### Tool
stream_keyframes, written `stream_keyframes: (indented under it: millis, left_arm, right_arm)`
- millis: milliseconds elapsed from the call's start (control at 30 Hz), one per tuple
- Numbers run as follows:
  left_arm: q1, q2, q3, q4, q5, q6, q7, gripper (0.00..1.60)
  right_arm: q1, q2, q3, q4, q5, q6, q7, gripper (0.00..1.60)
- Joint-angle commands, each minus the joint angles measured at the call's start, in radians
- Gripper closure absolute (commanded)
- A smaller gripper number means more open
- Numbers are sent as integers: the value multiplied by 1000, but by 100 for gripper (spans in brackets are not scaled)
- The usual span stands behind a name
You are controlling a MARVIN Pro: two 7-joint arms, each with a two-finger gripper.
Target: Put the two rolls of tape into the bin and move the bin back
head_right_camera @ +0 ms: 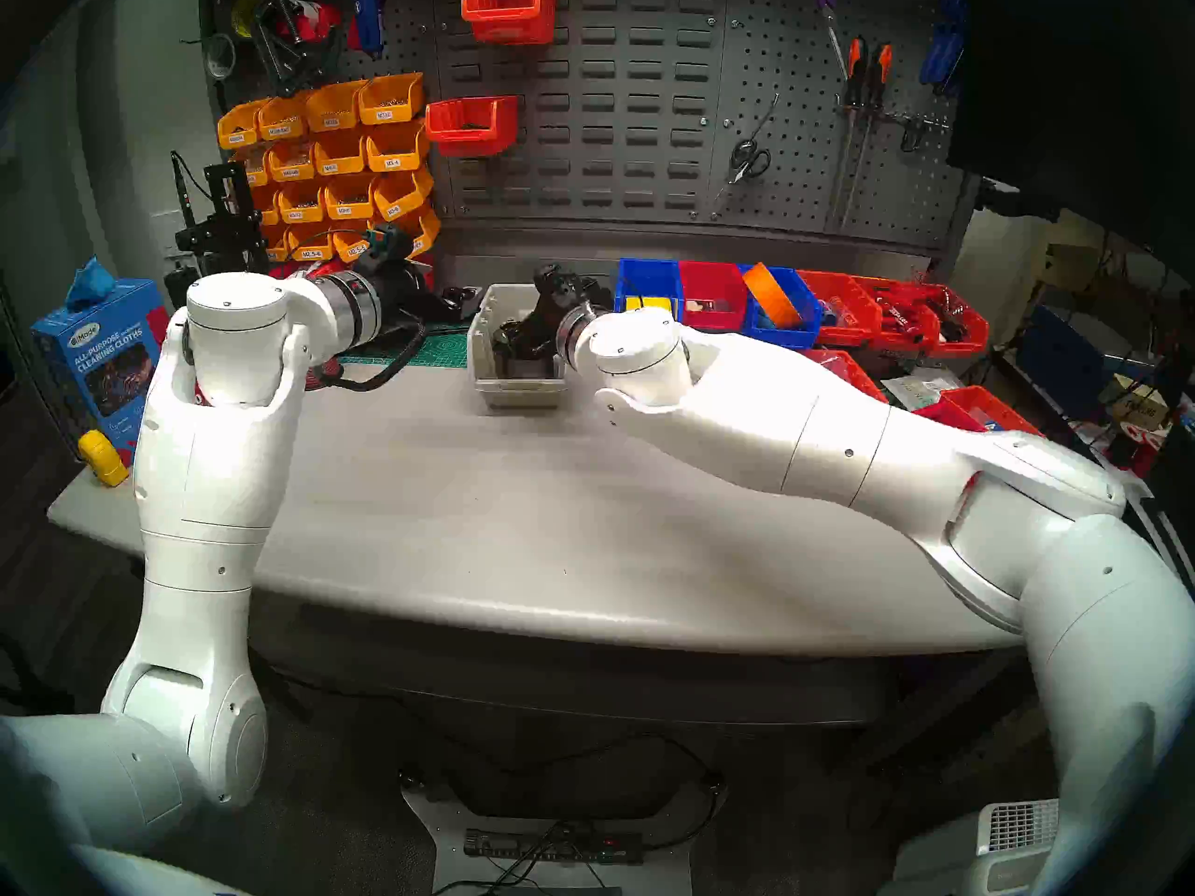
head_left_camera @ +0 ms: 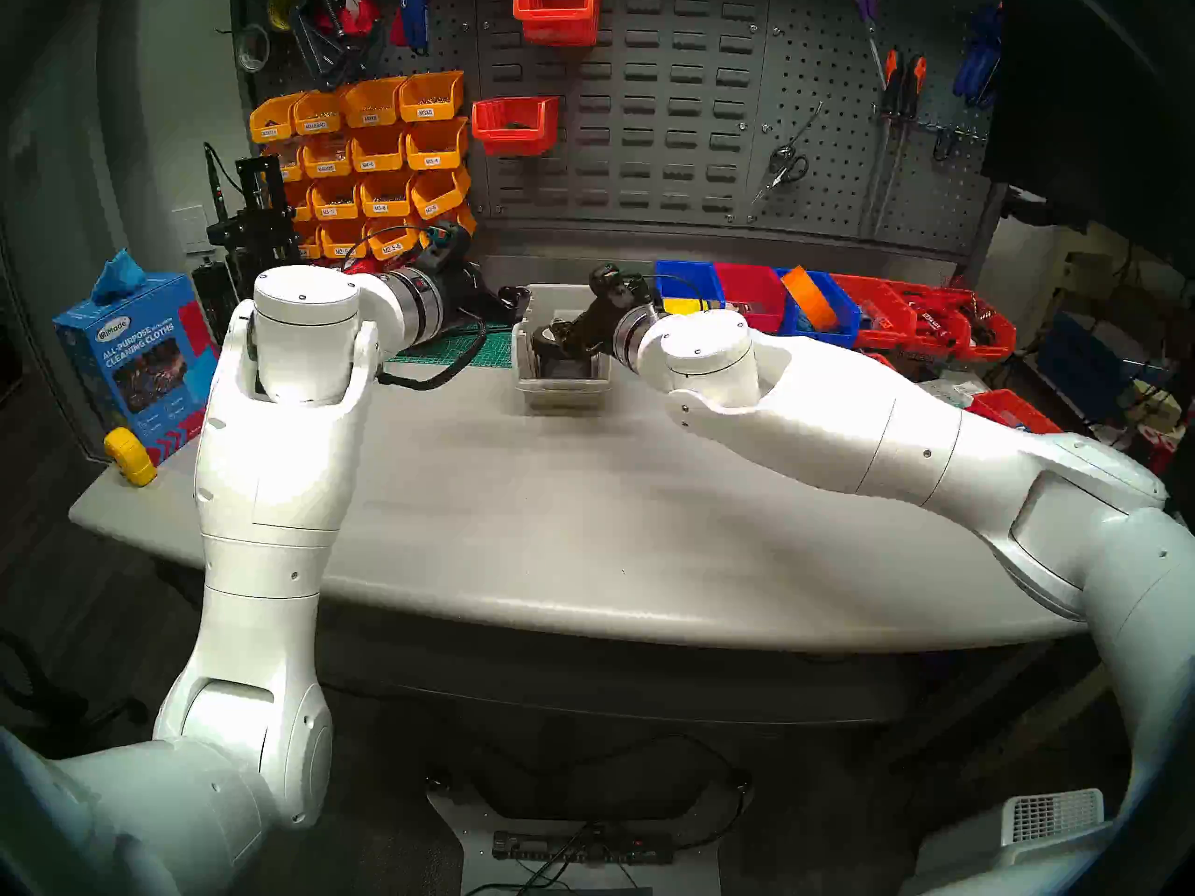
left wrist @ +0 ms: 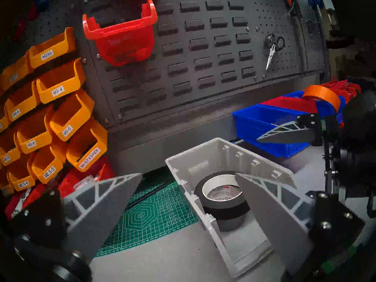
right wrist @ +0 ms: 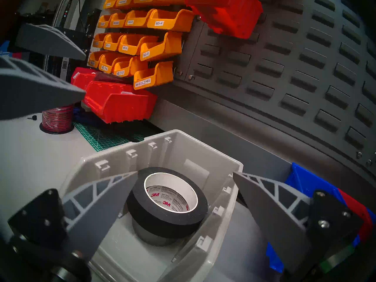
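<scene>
The beige-grey bin (head_left_camera: 561, 390) stands at the back middle of the table. It also shows in the left wrist view (left wrist: 205, 153) and the right wrist view (right wrist: 114, 155). Inside it the black roll (right wrist: 168, 214) lies tilted on the silver-grey roll (right wrist: 146, 234); both also show in the left wrist view, black (left wrist: 219, 206) over grey (left wrist: 232, 224). My left gripper (left wrist: 188, 174) is open and empty at the bin's left wall. My right gripper (right wrist: 185, 172) is open and empty over the bin's right wall, one finger above the inside and one outside.
A green cutting mat (left wrist: 154, 214) and a red wire spool (right wrist: 58, 120) lie left of the bin. A blue bin (left wrist: 270, 129) stands close on its right, with red bins and an orange roll (left wrist: 321, 96) beyond. The pegboard wall (head_left_camera: 646, 132) is right behind.
</scene>
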Motion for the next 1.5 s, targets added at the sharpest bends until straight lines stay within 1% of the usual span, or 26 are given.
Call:
stream_keyframes:
  millis: [0, 267, 600, 700, 733, 1100, 1467]
  left_arm:
    - [0, -7, -15, 8, -5, -14, 10, 0]
    - [-1, -27, -28, 34, -12, -16, 26, 0]
    - [-11, -40, -25, 64, -18, -19, 41, 0]
    - [-10, -41, -24, 67, -19, -19, 43, 0]
    - [-12, -42, -25, 69, -22, -8, 42, 0]
    - [-10, -42, -14, 78, -26, -7, 38, 0]
    - [-12, -42, -5, 85, -22, -3, 36, 0]
  right_arm:
    - [7, -4, 9, 2, 4, 1, -6, 0]
    - [5, -5, 2, 13, 2, 2, -6, 0]
    - [1, 3, -9, 11, 1, 9, -17, 0]
    - [-1, 4, -11, 12, 2, 8, -19, 0]
    - [-2, 5, -13, 11, 3, 9, -21, 0]
    - [-16, 17, -18, 5, 8, 9, -32, 0]
    - [-27, 6, -19, 20, 16, -7, -31, 0]
